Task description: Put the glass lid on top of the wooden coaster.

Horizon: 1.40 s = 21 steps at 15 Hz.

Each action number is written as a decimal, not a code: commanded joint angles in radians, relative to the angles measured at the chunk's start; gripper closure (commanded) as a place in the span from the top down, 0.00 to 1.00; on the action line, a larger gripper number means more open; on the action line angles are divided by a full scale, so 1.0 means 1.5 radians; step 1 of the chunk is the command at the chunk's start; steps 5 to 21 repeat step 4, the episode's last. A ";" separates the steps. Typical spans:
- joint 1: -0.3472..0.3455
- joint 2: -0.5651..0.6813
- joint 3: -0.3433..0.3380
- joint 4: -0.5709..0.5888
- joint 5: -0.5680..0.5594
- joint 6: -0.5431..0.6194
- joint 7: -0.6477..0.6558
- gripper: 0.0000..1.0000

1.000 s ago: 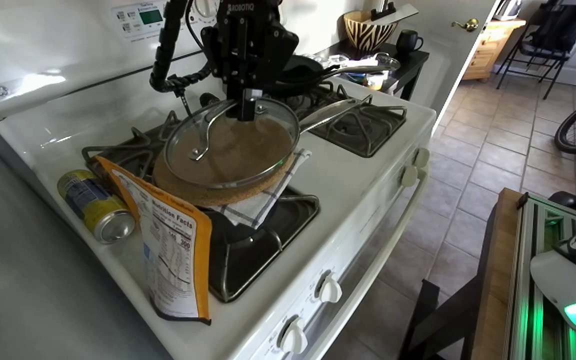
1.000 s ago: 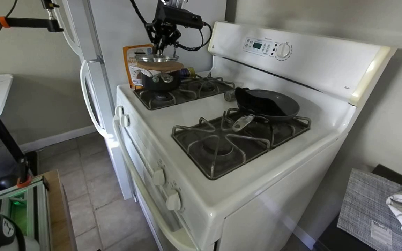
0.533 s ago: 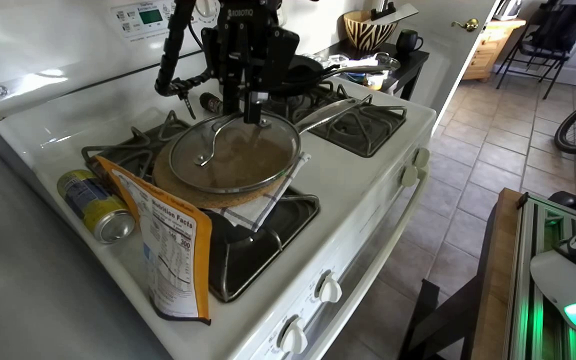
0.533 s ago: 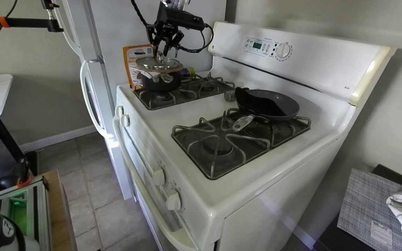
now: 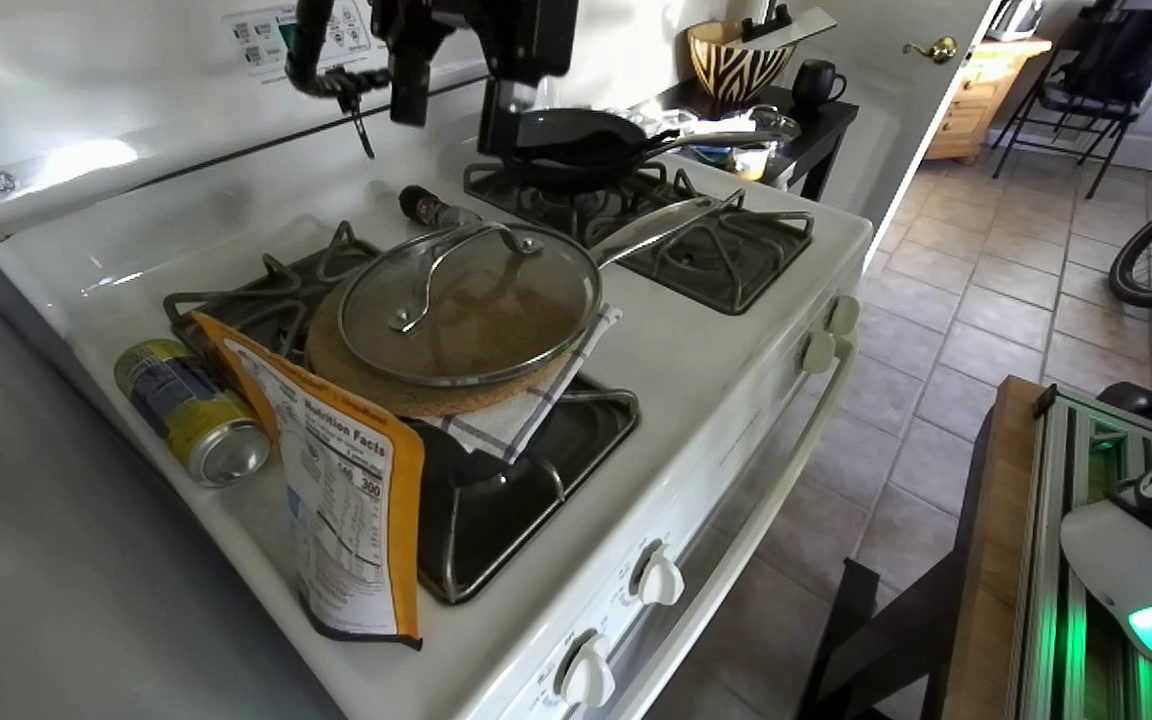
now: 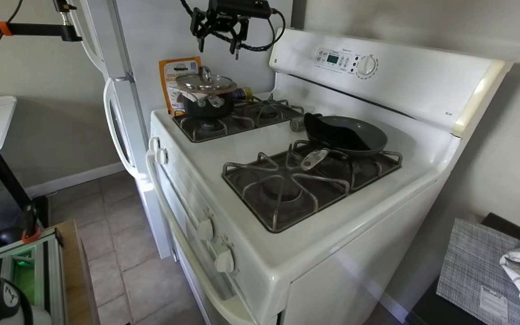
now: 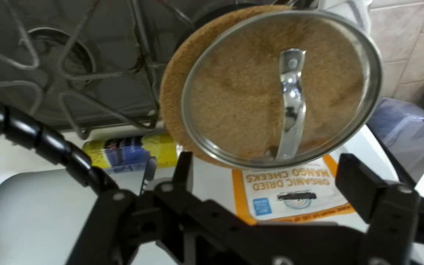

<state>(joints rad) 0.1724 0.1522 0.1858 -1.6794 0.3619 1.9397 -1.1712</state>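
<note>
The glass lid (image 5: pixel 536 310), clear with a metal rim and an arched metal handle (image 7: pixel 293 103), lies on the wooden coaster (image 5: pixel 366 375). It sits off centre there, so a crescent of the round brown coaster (image 7: pixel 171 84) shows along one side in the wrist view. My gripper (image 5: pixel 456 125) is open above the lid, clear of the handle. An exterior view shows a gap between the raised gripper (image 6: pixel 218 50) and the lid (image 6: pixel 203 82). In the wrist view nothing is between the spread fingers (image 7: pixel 359 184).
Beneath the coaster are a checked cloth (image 5: pixel 511 425) and a dark pot (image 6: pixel 208 107) on the stove grate. A mango pouch (image 5: pixel 356 500) stands close by, beside a yellow can (image 5: pixel 191 412) on its side. A black frying pan (image 6: pixel 345 133) rests on another burner.
The fingers have opened and let go of the lid's handle. The lid has come down flat on the coaster. My gripper has since risen away from it.
</note>
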 commanded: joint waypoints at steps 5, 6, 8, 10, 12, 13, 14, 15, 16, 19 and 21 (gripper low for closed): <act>-0.022 -0.042 -0.006 0.002 0.008 0.083 0.049 1.00; -0.022 -0.042 -0.006 0.002 0.008 0.083 0.049 1.00; -0.022 -0.042 -0.006 0.002 0.008 0.083 0.049 1.00; -0.022 -0.042 -0.006 0.002 0.008 0.083 0.049 1.00; -0.022 -0.042 -0.006 0.002 0.008 0.083 0.049 1.00; -0.022 -0.042 -0.006 0.002 0.008 0.083 0.049 1.00; -0.022 -0.042 -0.006 0.002 0.008 0.083 0.049 1.00; -0.022 -0.042 -0.006 0.002 0.008 0.083 0.049 1.00; -0.022 -0.042 -0.006 0.002 0.008 0.083 0.049 1.00; -0.022 -0.042 -0.006 0.002 0.008 0.083 0.049 1.00; -0.022 -0.042 -0.006 0.002 0.008 0.083 0.049 1.00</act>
